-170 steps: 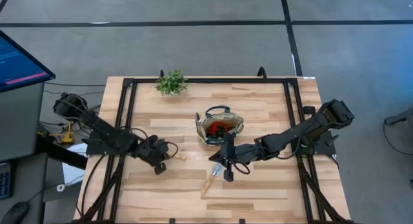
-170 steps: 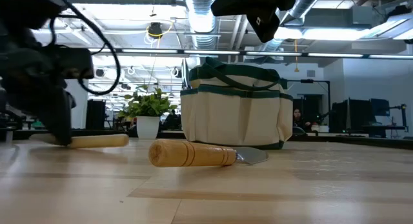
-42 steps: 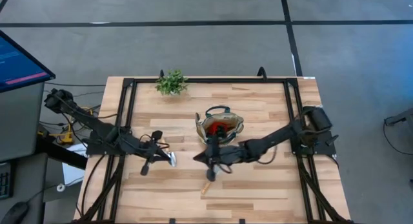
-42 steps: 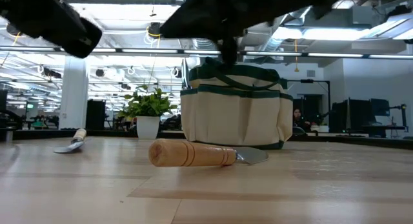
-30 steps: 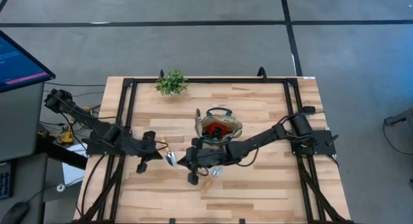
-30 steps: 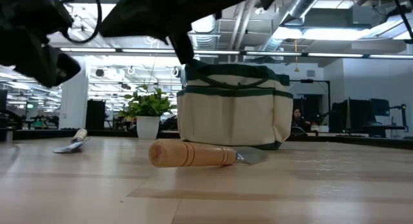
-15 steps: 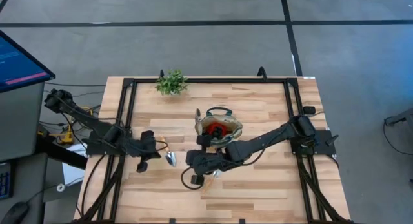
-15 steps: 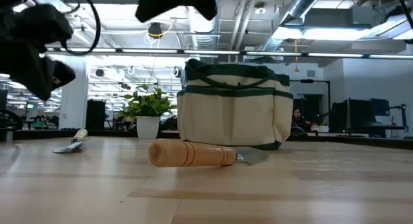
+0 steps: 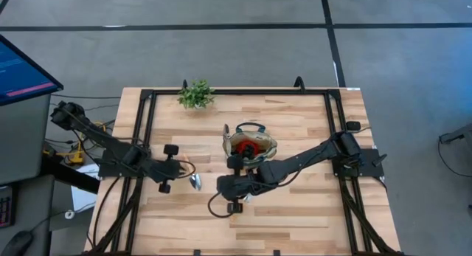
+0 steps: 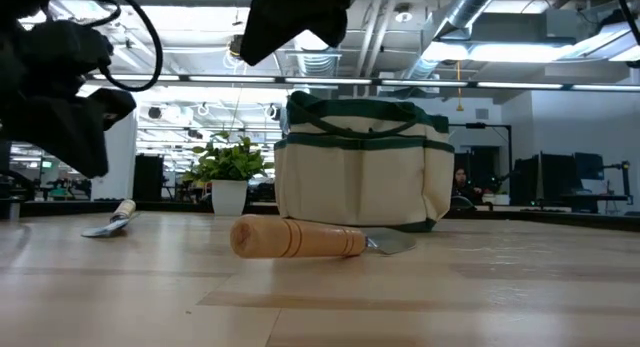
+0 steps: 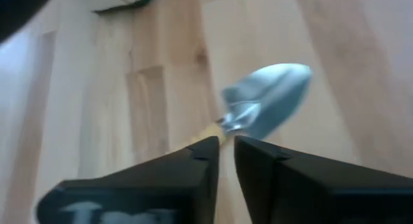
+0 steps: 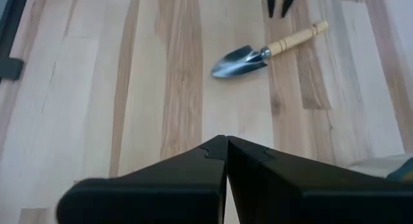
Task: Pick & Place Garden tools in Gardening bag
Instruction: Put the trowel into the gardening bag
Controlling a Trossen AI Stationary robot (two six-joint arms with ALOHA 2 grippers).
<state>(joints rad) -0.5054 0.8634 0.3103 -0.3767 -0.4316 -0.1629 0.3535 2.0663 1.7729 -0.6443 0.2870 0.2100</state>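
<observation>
I'm hovering the left claw (image 11: 224, 161), nearly closed and empty, over a trowel (image 9: 193, 181) at the bag's (image 9: 251, 147) eight o'clock. The right claw (image 12: 226, 153), closed and empty, is hanging above another trowel (image 10: 310, 238) at the bag's six o'clock on the tabletop (image 9: 295, 212).

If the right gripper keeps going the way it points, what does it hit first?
Probably the trowel: seen from the right wrist, it lies ahead of the shut right gripper, with only bare table between. The left gripper sits just past its handle. Depth is uncertain.

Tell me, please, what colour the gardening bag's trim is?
Dark green, on a beige gardening bag; the low view shows it best.
</observation>
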